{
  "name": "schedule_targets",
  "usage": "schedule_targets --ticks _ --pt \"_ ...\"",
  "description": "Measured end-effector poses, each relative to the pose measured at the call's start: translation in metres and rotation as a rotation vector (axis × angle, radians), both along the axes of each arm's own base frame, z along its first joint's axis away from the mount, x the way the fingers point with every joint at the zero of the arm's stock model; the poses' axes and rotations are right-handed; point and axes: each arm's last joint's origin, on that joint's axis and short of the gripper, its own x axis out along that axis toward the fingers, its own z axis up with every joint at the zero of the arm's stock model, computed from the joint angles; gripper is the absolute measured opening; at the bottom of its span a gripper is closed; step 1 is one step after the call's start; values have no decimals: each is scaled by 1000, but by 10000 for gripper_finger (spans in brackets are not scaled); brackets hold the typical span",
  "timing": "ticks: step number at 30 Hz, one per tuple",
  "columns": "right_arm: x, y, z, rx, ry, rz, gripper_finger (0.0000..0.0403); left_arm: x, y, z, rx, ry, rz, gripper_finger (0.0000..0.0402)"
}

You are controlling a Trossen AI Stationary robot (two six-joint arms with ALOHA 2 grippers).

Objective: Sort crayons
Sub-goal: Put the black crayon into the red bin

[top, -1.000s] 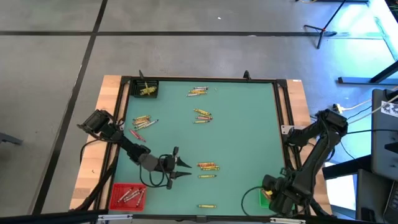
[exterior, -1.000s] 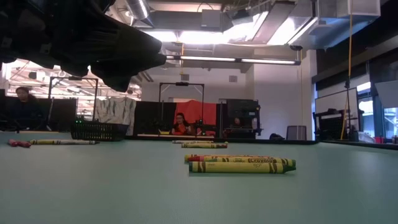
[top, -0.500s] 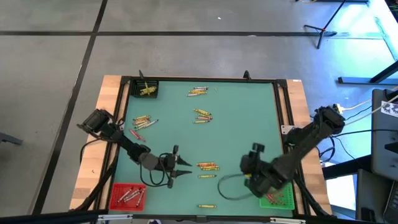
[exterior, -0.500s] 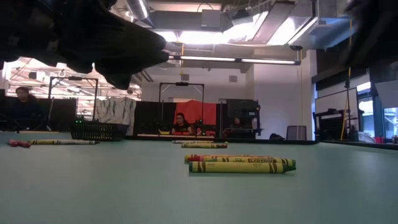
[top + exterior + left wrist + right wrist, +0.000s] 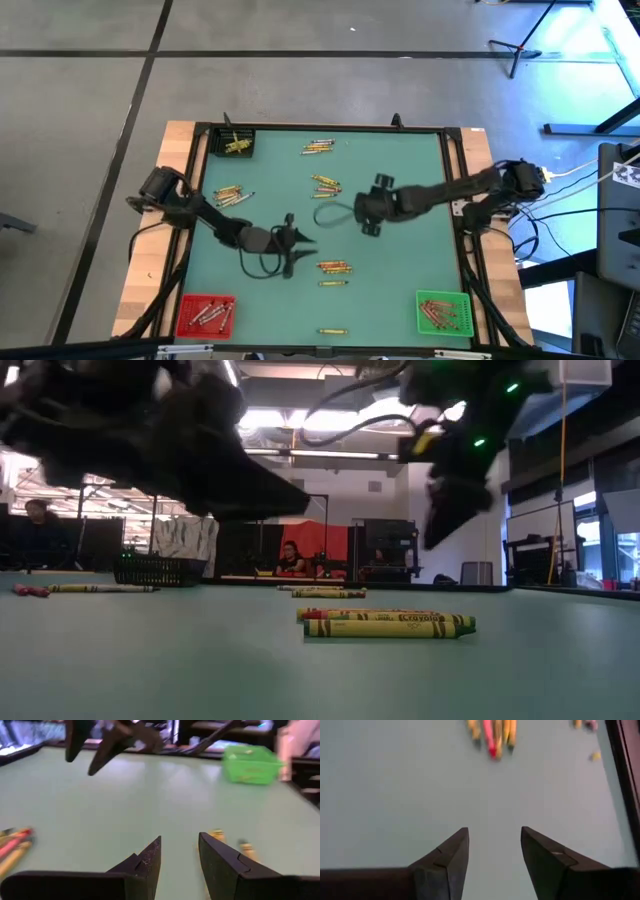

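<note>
Your right gripper hangs over the middle of the green mat, its fingers spread with nothing between them. Just beyond it lies a small cluster of crayons, their long axes running roughly side to side across the mat. Your left gripper floats lower on the mat, fingers also apart and empty, and another little bundle of crayons lies just beside its tips, again lying crosswise, with one more under it. Farther out, crayons sit near the mat's far edge and by the left side; the black bin, red bin and green bin each hold some. Since a second ago, your right arm has swung from over the green bin up to mid-mat, and your left gripper has edged slightly toward the centre.
</note>
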Motion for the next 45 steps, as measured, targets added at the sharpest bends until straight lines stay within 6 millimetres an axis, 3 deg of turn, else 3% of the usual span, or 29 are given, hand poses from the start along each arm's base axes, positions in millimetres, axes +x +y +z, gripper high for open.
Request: schedule_targets --ticks 5,10,17,27,35,45 --pt "8 -26 -10 6 -116 39 176 -2 41 17 -6 113 63 115" --pt "9 -40 -21 28 -231 55 176 -20 93 43 6 224 215 115" --pt "5 -35 -35 73 -345 107 176 -41 165 51 12 386 328 115" --pt "8 -15 -34 136 -562 269 176 -21 248 71 9 555 340 115" --pt "0 -10 -44 241 -583 334 176 11 294 54 -45 761 283 115" --pt "1 -11 -43 228 -593 335 176 32 317 25 -63 817 238 115"
